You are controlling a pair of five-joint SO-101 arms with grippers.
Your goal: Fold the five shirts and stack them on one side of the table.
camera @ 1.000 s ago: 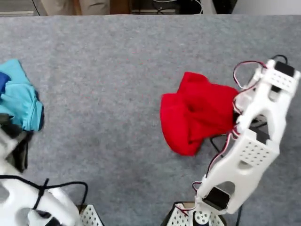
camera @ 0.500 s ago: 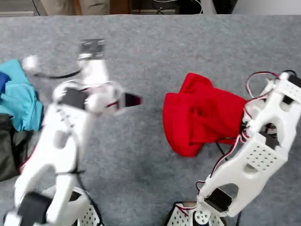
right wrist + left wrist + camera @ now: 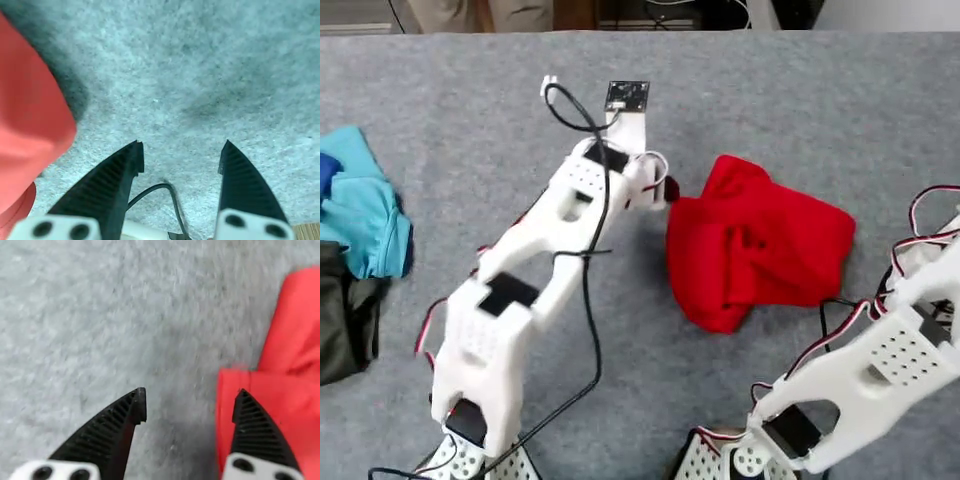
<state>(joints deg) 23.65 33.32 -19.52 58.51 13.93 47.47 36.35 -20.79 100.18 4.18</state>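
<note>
Red shirt (image 3: 755,255) lies bunched and unfolded, right of centre on the grey table (image 3: 770,90). It's well apart from the teal shirt (image 3: 365,215) and dark shirt (image 3: 345,325) heaped at the left edge. In the last second your left arm (image 3: 535,270) has swung over from that heap, and the left gripper (image 3: 663,190) is now at the red shirt's left edge. Your right arm (image 3: 880,350) has pulled back to the right, off the cloth. The shirt itself has barely shifted. My read: you're setting up a fresh grab for the fold, nothing stacked from this one yet. Left fingers are apart, unclamped, straddling the edge, one finger (image 3: 255,435) over red cloth and the other over bare table. Right gripper (image 3: 182,152) is spread too, empty, over bare table with the shirt just beside it.
</note>
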